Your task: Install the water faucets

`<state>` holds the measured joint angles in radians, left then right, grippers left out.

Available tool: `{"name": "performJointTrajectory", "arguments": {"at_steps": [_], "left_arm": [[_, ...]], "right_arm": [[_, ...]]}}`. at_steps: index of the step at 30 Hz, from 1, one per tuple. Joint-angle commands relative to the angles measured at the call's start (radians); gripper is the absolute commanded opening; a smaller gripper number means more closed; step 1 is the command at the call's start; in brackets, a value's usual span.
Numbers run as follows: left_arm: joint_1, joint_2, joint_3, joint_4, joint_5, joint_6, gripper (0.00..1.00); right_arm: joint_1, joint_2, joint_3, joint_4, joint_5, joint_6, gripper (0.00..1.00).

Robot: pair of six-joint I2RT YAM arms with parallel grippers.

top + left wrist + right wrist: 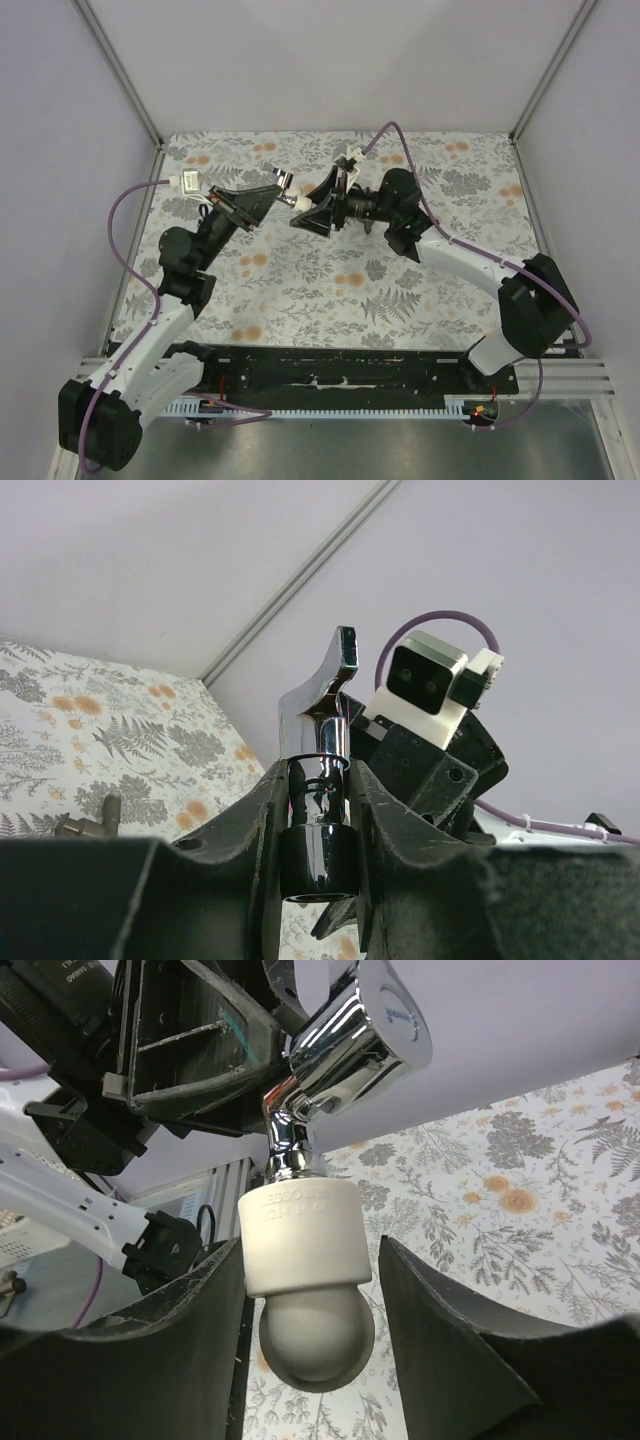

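A shiny chrome water faucet is held upright between my left gripper's fingers, above the table. In the top view the faucet sits mid-air where both arms meet. A short white plastic fitting sits on the faucet's threaded stem. My right gripper is around this fitting: the left finger touches it, and the right finger stands off with a gap. In the top view the right gripper points left at the left gripper.
The floral tablecloth covers the table below both grippers. A small dull metal part lies on the cloth under the right arm. Grey walls with metal frame posts enclose the table. Purple cables loop off both arms.
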<state>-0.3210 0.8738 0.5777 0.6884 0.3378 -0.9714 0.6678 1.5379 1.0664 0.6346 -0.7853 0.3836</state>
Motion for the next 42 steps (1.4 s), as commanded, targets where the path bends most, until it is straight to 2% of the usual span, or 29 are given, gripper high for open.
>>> {"name": "performJointTrajectory", "arguments": {"at_steps": [1,3,6,9,11,13,16,17,21,26,30,32,35,37,42], "left_arm": [[0.0,-0.022,0.007,0.097,-0.022,-0.038,0.02],[0.0,-0.015,0.001,0.121,-0.01,-0.035,0.02],[0.0,0.017,-0.024,0.242,0.053,-0.001,0.02],[0.008,0.048,-0.068,0.403,0.121,0.055,0.02],[0.02,0.071,-0.094,0.523,0.174,0.103,0.02],[0.036,0.105,-0.093,0.614,0.29,0.152,0.02],[0.06,0.151,-0.046,0.613,0.44,0.184,0.02],[0.072,0.159,-0.038,0.597,0.454,0.188,0.07],[0.106,0.137,-0.036,0.535,0.478,0.235,0.48],[0.109,0.036,0.046,0.133,0.52,0.437,0.56],[0.111,-0.091,0.135,-0.287,0.402,0.687,0.71],[0.111,-0.136,0.18,-0.441,0.354,0.79,0.75],[0.111,-0.174,0.226,-0.575,0.33,0.893,0.79],[0.111,-0.161,0.263,-0.621,0.345,0.916,0.8],[0.114,-0.012,0.451,-0.777,0.556,0.97,0.8]], "right_arm": [[0.006,0.027,0.044,0.16,0.008,0.104,0.58],[0.006,0.039,0.052,0.203,0.0,0.158,0.45],[0.007,0.067,0.099,0.208,-0.035,0.269,0.27],[0.003,0.096,0.159,0.211,-0.083,0.432,0.0],[0.001,0.113,0.202,0.171,-0.132,0.539,0.0],[-0.002,0.136,0.251,0.145,-0.189,0.636,0.0],[-0.011,0.137,0.277,0.129,-0.25,0.715,0.0],[-0.016,0.125,0.277,0.097,-0.259,0.693,0.0],[-0.039,0.032,0.296,-0.27,-0.241,0.377,0.0],[-0.054,-0.016,0.426,-0.723,-0.221,0.004,0.0],[-0.083,-0.036,0.458,-0.811,-0.249,-0.089,0.0],[-0.1,-0.047,0.469,-0.855,-0.265,-0.149,0.0],[-0.105,-0.056,0.504,-0.967,-0.288,-0.282,0.0],[-0.105,-0.05,0.532,-1.08,-0.299,-0.438,0.0],[-0.105,-0.048,0.564,-1.268,-0.235,-0.718,0.0]]}}
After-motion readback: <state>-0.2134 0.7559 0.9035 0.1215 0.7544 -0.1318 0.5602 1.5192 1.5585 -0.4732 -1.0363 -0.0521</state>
